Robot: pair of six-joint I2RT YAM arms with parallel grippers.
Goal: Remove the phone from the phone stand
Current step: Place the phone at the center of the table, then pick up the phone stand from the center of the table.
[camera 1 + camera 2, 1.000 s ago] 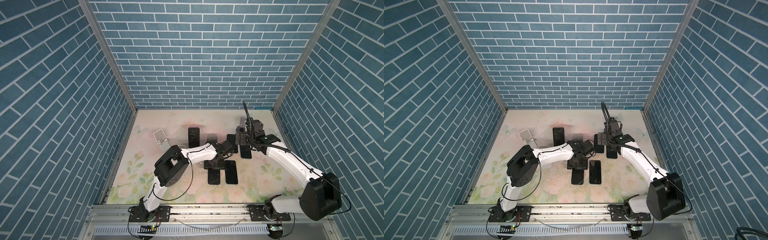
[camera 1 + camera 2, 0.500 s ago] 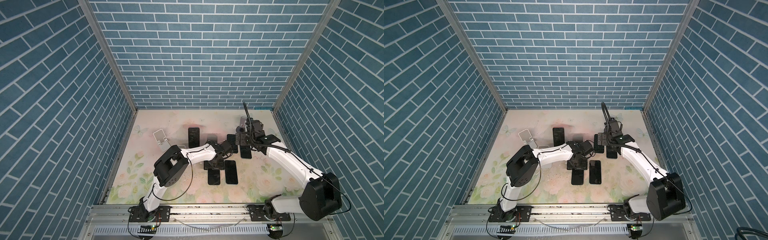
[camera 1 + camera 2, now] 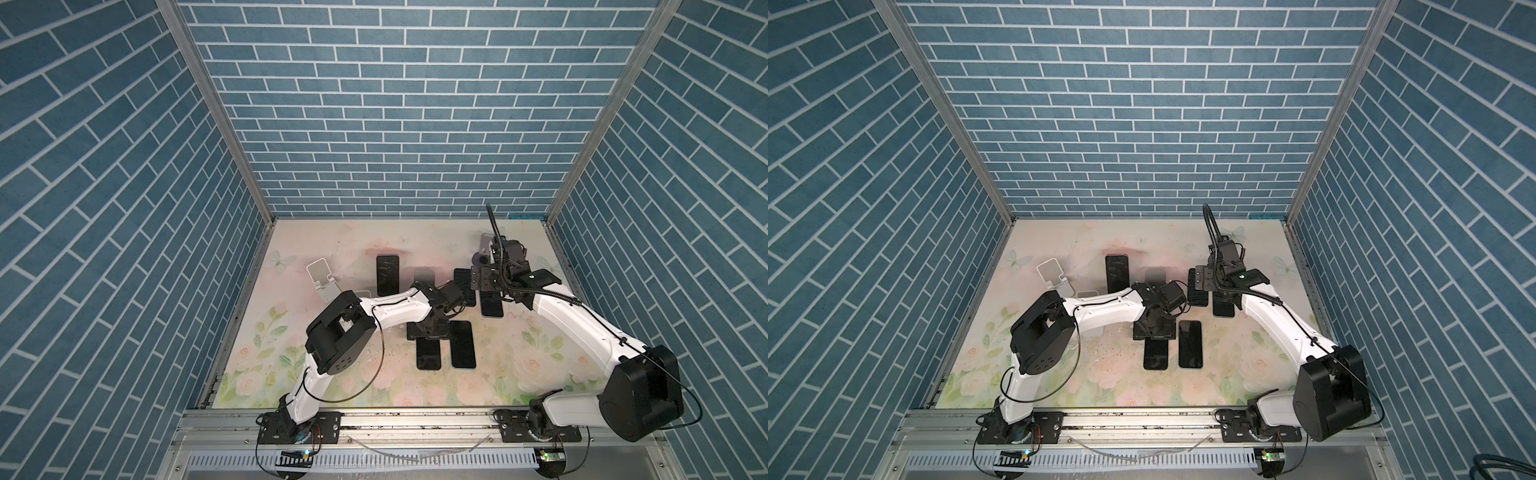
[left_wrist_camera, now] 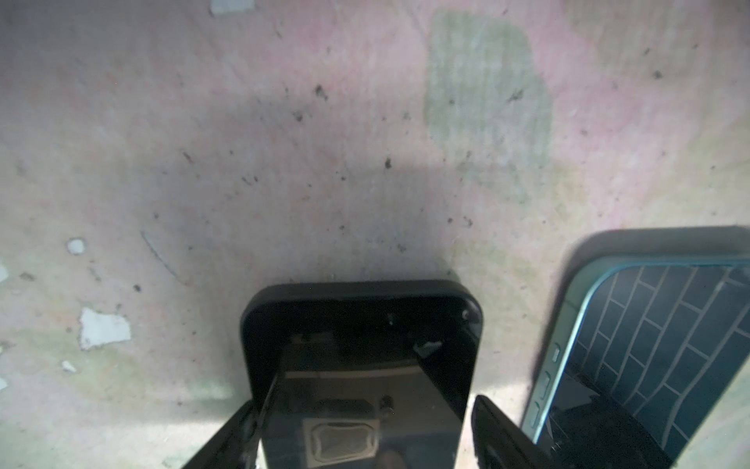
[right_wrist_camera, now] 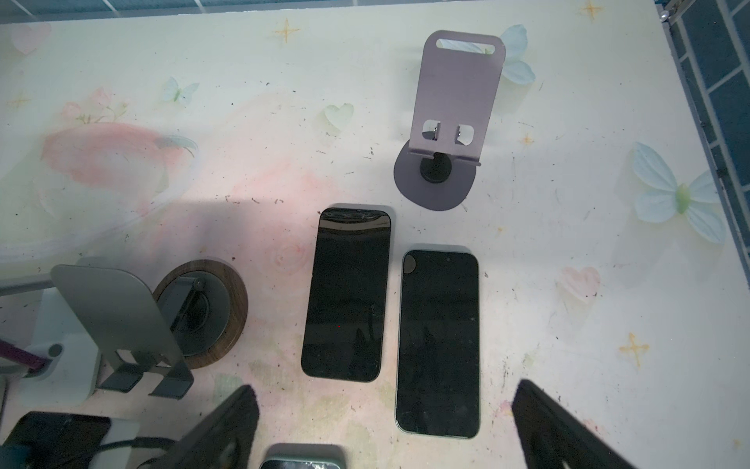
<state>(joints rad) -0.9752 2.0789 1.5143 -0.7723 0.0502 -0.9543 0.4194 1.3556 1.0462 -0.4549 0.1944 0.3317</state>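
While my left gripper (image 4: 364,403) straddles the black phone (image 4: 361,357), jaws slack and gripping nothing, my right gripper (image 5: 385,386) hangs wide open, empty.

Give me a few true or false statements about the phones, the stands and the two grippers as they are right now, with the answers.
1. The purple stand holds a phone. False: it is empty, and the two phones nearest it lie flat on the mat.
2. The right gripper is open and holds nothing. True.
3. The left gripper has a finger on each side of a black phone, and a teal-edged phone lies beside it. True.
4. The white stand is directly under the left gripper. False: it stands apart from the gripper, nearer the left wall.
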